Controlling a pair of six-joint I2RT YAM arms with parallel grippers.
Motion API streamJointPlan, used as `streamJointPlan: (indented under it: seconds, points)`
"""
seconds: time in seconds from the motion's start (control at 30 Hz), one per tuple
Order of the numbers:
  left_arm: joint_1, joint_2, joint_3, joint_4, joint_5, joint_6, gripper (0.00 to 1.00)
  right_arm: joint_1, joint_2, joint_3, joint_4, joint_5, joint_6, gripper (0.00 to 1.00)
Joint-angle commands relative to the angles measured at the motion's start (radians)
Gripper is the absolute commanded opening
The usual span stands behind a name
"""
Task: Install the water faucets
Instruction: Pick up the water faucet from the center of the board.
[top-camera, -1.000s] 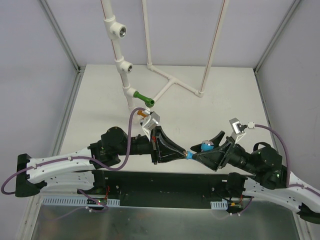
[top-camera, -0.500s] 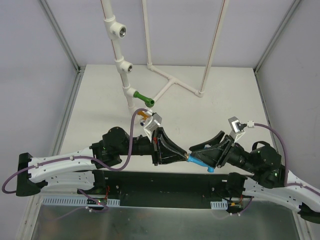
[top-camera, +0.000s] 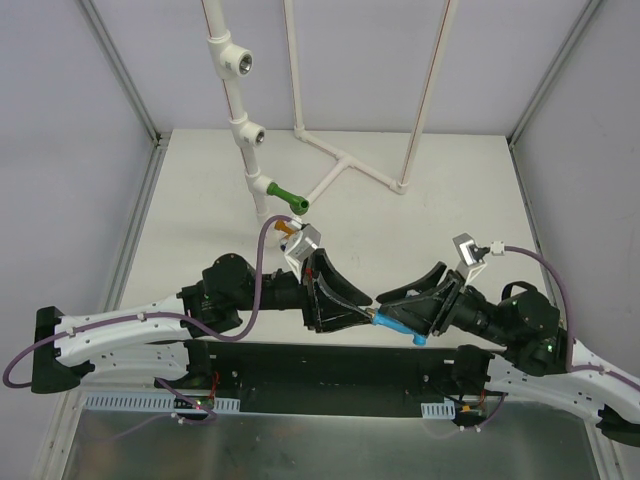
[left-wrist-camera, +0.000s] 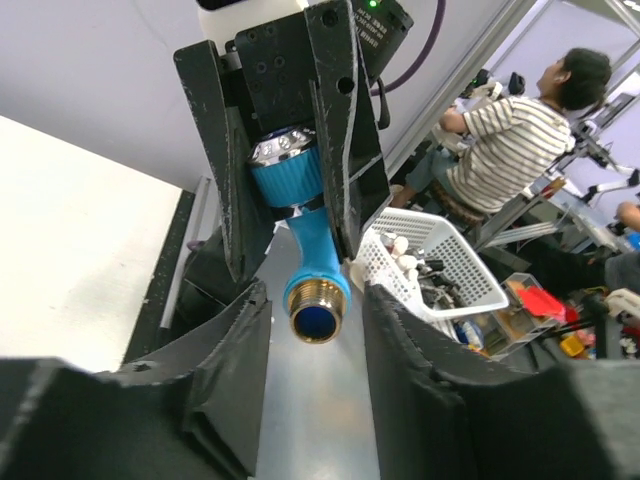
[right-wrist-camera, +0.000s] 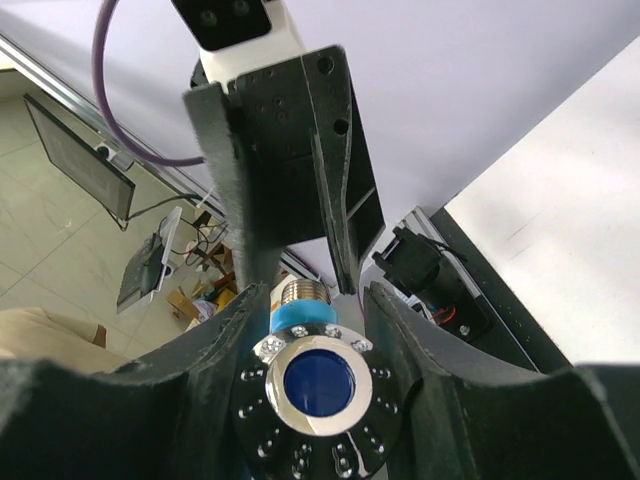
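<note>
The light blue faucet (top-camera: 393, 321) hangs in the air between both arms at the near middle. My right gripper (top-camera: 392, 308) is shut on its body just behind the chrome-faced knob (right-wrist-camera: 318, 385). Its brass threaded end (left-wrist-camera: 318, 312) points into my left gripper (top-camera: 368, 303), which is open, with a gap on each side of the thread. The green faucet (top-camera: 283, 193) sits in the second-lowest tee of the white pipe. A bit of the orange faucet (top-camera: 288, 228) shows in the lowest tee behind the left wrist camera.
The upright white pipe carries two more tee fittings (top-camera: 240, 64) (top-camera: 252, 133) with open metal sockets. A white pipe stand (top-camera: 345, 160) runs across the back of the table. Grey walls close in both sides.
My right gripper closed on the blue faucet and turned it. My left gripper then loosened and now stands open around the threaded end.
</note>
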Motion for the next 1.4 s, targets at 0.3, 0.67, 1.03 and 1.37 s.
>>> streamJointPlan:
  seconds: [0.3,0.67,1.03,1.37]
  points:
    - [0.004,-0.023,-0.026,0.095,0.003,-0.034,0.42,0.004,-0.049,0.028,-0.022,0.120,-0.018,0.00]
    - [0.004,0.046,0.001,0.112,0.055,-0.052,0.00,0.004,-0.083,0.015,-0.019,0.161,-0.016,0.00]
    - [0.005,0.066,0.038,0.091,0.038,-0.034,0.00,0.002,-0.020,0.016,-0.017,0.068,0.010,0.00]
    - [0.024,0.072,0.073,0.059,0.035,-0.026,0.00,0.004,-0.008,-0.004,-0.060,-0.023,0.032,0.00]
